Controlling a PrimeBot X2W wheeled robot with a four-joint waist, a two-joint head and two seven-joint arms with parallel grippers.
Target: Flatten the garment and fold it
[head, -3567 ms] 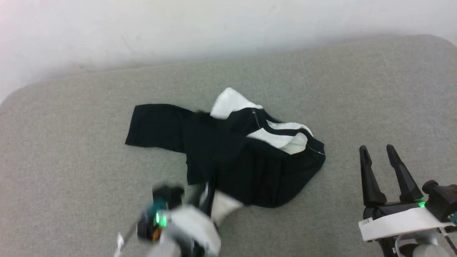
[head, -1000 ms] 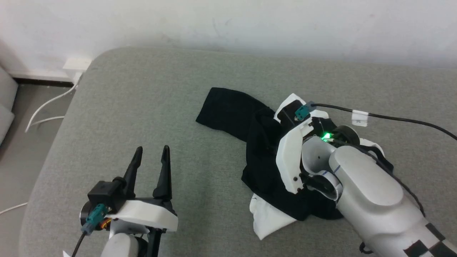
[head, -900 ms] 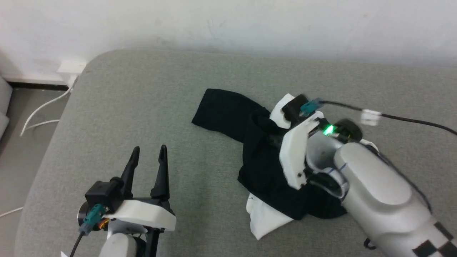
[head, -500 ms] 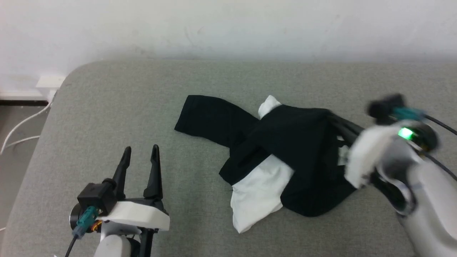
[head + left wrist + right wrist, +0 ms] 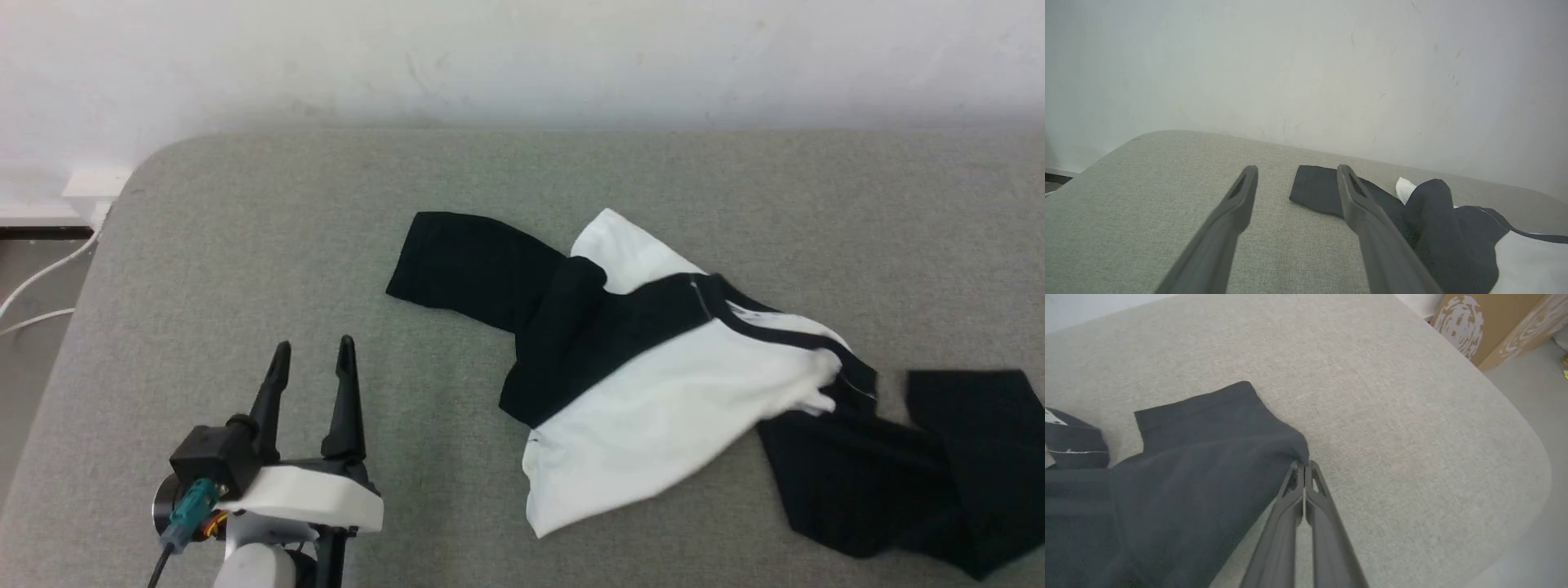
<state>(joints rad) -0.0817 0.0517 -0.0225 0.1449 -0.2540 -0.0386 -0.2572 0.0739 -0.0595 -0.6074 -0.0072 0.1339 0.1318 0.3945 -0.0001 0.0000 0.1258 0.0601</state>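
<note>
The garment lies crumpled on the grey upholstered cushion, white panel up, with one black sleeve spread left. The right gripper is closed tight, pinching the edge of another black sleeve. The left gripper hovers spread wide and empty, apart from the cloth.

Bright, even, diffuse light; sharp focus.
</note>
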